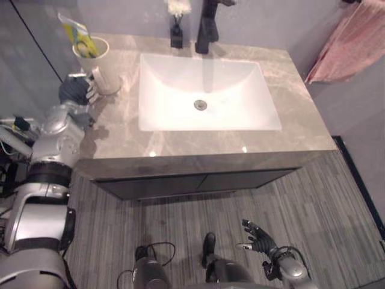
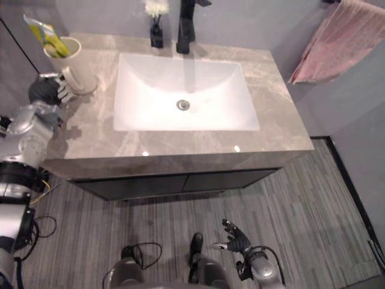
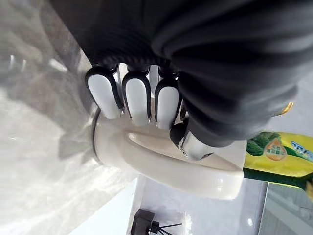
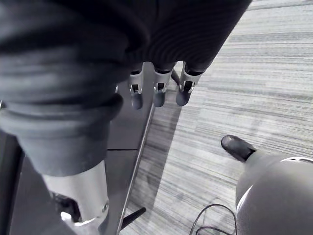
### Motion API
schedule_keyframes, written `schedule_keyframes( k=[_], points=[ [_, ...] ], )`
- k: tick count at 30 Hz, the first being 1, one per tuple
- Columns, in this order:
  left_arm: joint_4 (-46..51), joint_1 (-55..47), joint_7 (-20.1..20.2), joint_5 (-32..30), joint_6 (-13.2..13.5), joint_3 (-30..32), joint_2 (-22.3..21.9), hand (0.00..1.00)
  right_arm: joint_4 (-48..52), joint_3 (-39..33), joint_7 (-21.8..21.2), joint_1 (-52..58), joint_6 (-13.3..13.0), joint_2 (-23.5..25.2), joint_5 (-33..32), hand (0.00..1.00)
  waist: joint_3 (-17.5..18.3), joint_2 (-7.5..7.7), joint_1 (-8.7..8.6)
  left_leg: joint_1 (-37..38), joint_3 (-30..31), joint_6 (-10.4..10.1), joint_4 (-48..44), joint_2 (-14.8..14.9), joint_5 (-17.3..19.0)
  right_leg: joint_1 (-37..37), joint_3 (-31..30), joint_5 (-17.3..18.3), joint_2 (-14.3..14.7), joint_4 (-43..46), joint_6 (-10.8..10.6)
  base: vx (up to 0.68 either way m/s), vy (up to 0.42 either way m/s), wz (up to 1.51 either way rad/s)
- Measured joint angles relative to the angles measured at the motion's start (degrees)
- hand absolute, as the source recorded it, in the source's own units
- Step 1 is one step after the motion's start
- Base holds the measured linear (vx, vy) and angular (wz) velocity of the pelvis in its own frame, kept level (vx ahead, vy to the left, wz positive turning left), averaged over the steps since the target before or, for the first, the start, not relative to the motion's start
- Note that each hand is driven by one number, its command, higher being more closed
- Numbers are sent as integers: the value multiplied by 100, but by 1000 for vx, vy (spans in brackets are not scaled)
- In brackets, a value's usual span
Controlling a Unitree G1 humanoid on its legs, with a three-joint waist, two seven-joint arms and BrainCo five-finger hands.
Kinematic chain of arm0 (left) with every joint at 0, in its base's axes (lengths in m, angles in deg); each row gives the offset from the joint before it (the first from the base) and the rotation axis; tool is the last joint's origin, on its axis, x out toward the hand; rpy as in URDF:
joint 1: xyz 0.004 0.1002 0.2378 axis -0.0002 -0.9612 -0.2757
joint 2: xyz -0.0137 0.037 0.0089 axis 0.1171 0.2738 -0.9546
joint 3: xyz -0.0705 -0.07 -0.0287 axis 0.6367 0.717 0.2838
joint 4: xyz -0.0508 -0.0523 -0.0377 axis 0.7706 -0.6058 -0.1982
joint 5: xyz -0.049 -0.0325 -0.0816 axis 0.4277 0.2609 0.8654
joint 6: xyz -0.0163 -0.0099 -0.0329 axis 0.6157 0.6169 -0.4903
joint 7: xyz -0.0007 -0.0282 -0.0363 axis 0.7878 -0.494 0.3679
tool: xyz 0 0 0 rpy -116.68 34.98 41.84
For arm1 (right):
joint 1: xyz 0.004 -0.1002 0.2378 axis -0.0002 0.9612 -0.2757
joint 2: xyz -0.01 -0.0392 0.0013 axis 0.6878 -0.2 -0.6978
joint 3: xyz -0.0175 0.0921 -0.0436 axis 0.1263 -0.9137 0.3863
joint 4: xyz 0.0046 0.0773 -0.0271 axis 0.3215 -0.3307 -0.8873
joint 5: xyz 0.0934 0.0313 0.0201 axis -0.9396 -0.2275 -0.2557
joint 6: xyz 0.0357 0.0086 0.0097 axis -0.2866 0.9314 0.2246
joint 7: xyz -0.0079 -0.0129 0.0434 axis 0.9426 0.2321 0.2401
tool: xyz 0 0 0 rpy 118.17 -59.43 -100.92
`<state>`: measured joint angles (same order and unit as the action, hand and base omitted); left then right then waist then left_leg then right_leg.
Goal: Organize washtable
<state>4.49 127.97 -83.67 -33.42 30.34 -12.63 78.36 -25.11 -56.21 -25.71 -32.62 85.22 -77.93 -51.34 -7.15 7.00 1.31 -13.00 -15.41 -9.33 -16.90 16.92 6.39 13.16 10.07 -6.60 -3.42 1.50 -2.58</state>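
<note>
The sink (image 1: 180,111) sat mid-counter (image 1: 295,123). The tap (image 1: 207,27) stood at its twelve o'clock, with a bottle (image 1: 176,37) just beside it at eleven. The cup (image 1: 101,69), a tube (image 1: 77,35) in it, stood at ten. A towel (image 1: 355,42) hung past the counter at two.

Bright even light, glare spots on countertop (image 1: 289,90), soft shadow beside cup (image 1: 99,63)

At the surface's (image 1: 295,114) back edge the black faucet (image 1: 207,30) and the white tuft (image 1: 178,7) in the small dark bottle (image 1: 176,37) beside it are cut off by the picture's upper edge. In the back left corner the cup (image 1: 101,67) hides the lower end of the yellow-green tube (image 1: 80,37). The pink towel (image 1: 355,42) runs off the right edge.
</note>
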Motion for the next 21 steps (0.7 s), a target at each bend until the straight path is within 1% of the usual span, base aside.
schedule_keyframes(
  k=[3,4,6,7,8,10,12,13,16,18,21],
  points=[
    [4,-194,5,-280,1,113,-131,100,-186,4,-7,8,1,4,70,0,16,-32,-5,199,-2,21,156,-79,-63,-176,40,12,-44,-87,-13,36,31,10],
    [33,-356,22,-367,1,246,-160,100,-298,-17,-13,-1,-5,12,104,0,42,-72,-35,302,-19,13,244,-115,-92,-266,62,11,-70,-137,-14,49,35,8],
    [44,-550,64,-449,-1,397,-206,100,-507,-76,-40,23,-2,25,107,0,111,-170,-37,424,-29,13,309,-141,-92,-393,78,9,-74,-203,-17,45,26,5],
    [52,-699,87,-512,5,528,-256,100,-622,-134,-100,52,1,29,108,0,237,-246,-32,453,-35,12,358,-163,-94,-410,79,9,-74,-243,-17,0,0,0],
    [68,-797,99,-544,5,583,-264,100,-662,-154,-108,65,3,31,108,0,296,-286,-37,487,-37,9,408,-182,-108,-431,80,4,-75,-271,-24,63,-1,3],
    [185,-1120,109,-635,10,697,-331,100,-851,-171,-110,120,3,47,118,0,413,-425,-31,684,-38,-2,520,-204,-124,-641,100,1,-72,-366,-29,65,-5,4],
    [239,-1325,111,-722,13,702,-350,100,-958,-166,-115,164,1,60,163,0,544,-483,-27,785,-37,-21,640,-217,-170,-713,113,7,-71,-397,-36,29,-5,5],
    [260,-1436,111,-774,14,715,-355,100,-1052,-167,-114,161,2,74,223,0,627,-495,-29,795,-19,-22,710,-234,-219,-717,144,6,-71,-417,-37,9,-27,10],
    [331,-1657,112,-886,14,955,-536,100,-1240,-170,-114,170,2,127,310,0,658,-493,-51,944,56,-23,916,-289,-332,-833,230,7,-81,-438,-39,-26,-27,14],
    [550,-1901,114,-990,14,1005,-581,100,-1310,-166,-115,197,2,136,340,0,672,-491,-42,984,79,-23,981,-313,-346,-901,246,-5,-93,-490,-58,-48,-7,11],
    [840,-2279,114,-1002,16,1151,-636,100,-1360,-167,-115,290,2,182,414,0,801,-470,-39,989,113,-3,1080,-363,-400,-924,265,-33,-119,-574,-80,-30,0,7]
  ],
)
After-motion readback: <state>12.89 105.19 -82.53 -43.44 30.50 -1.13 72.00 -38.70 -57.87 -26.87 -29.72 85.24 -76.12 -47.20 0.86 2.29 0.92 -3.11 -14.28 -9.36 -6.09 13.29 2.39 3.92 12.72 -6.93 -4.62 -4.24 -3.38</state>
